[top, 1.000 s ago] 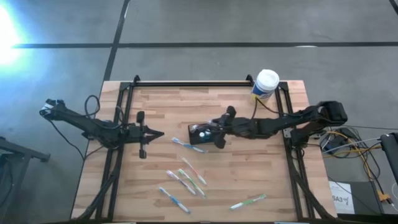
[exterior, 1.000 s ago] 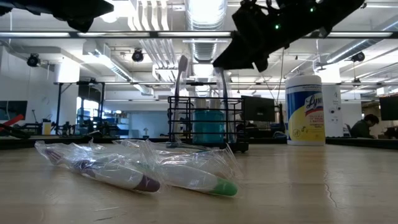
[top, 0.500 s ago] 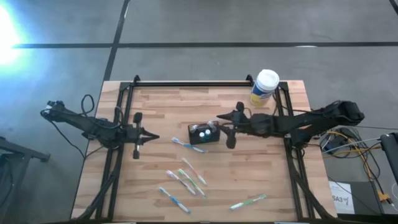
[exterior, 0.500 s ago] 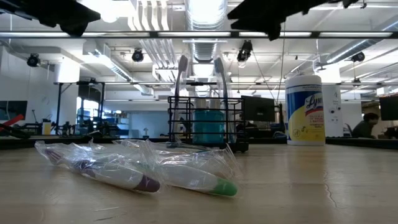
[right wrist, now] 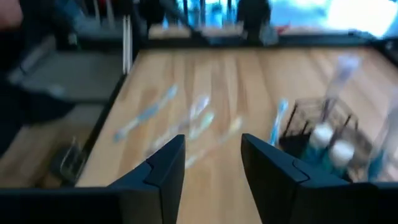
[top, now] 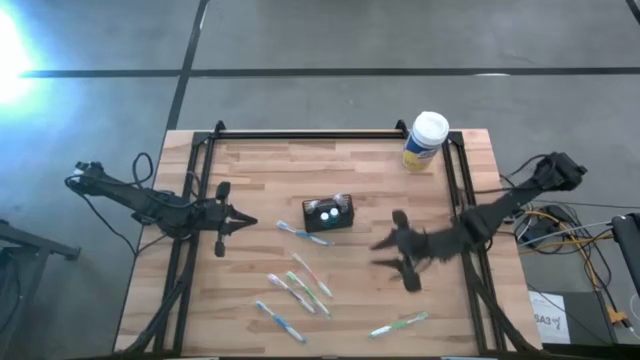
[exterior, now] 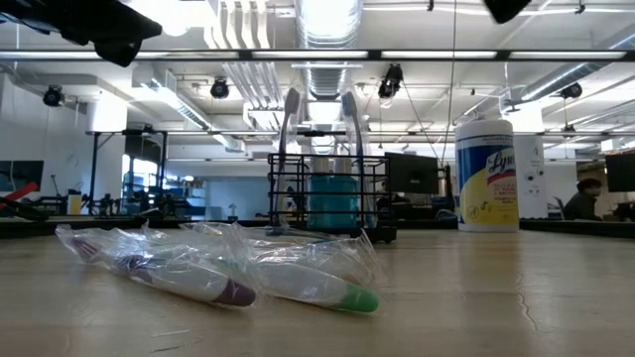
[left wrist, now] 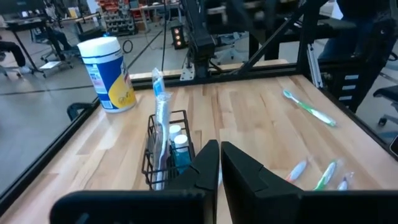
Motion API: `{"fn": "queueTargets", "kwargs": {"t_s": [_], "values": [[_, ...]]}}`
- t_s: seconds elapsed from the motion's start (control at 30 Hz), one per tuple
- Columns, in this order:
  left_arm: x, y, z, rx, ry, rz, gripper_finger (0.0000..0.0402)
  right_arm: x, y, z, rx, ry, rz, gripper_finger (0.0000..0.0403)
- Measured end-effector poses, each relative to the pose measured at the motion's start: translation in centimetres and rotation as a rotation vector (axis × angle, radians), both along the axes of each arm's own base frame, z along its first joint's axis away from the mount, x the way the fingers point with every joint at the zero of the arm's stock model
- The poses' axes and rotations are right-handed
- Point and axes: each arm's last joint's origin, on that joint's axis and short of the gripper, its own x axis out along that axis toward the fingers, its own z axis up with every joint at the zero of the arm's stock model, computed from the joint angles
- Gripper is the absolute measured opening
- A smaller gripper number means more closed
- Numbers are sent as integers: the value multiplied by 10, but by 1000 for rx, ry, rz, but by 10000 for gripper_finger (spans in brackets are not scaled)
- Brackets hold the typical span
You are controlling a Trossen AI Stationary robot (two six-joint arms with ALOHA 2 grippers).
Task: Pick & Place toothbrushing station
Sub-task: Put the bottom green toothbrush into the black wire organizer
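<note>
Since the earlier frame, the right end effector (top: 385, 255) had drawn back from the toothbrushing station (top: 329, 212) toward the counter's (top: 380, 165) right edge, jaws apart, holding nothing. That station sat mid-counter. The left end effector (top: 255, 222) waited near the left edge, pinched closed, empty.

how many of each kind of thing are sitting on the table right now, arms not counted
loose toothbrushes: 6
black toothbrushing station: 1
yellow canister with white cap: 1
total: 8
</note>
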Motion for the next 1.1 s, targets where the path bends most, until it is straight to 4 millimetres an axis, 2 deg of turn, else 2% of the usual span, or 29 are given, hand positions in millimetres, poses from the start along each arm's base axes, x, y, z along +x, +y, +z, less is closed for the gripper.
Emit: {"fn": "queueTargets", "kwargs": {"t_s": [0.13,0.27,0.4,0.57,0.77,1.1], "values": [[0,0,0,0,0,0,23,-6,34,-6,-24,221,-47,146],[0,0,0,-2,2,-6,23,-5,69,-12,16,414,-76,146],[0,0,-1,-7,6,-16,23,5,103,-23,72,612,-90,146],[0,-1,-1,-10,7,-33,23,25,135,-43,16,778,-68,146],[0,-1,-1,-26,6,-32,23,39,154,-70,-63,951,-33,146],[0,-1,0,-28,6,-34,23,42,164,-107,-71,1102,35,146]]}}
